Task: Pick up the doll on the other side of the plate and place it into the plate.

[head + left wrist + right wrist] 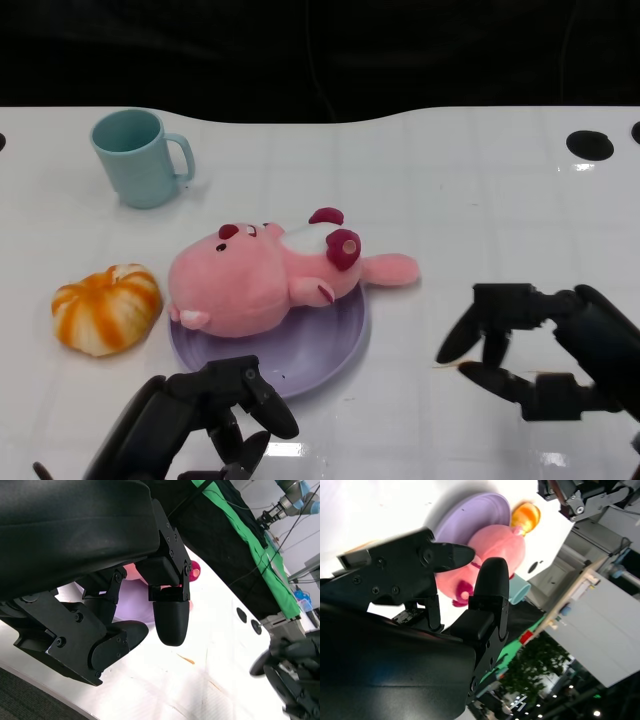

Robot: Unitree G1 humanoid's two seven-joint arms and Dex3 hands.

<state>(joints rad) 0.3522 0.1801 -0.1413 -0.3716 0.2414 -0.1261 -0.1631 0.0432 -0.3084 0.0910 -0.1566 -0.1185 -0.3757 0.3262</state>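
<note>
Right hand (pixel 500 345) hangs nearly closed and empty beside the plate (pixel 335 350); left hand (pixel 225 405) curls loosely, holding nothing, just off its near rim.
The pink doll (pixel 245 285) sprawls mostly on the plate, one leg overhanging; it looks soft, light, squashy, best pinched round the body.
</note>
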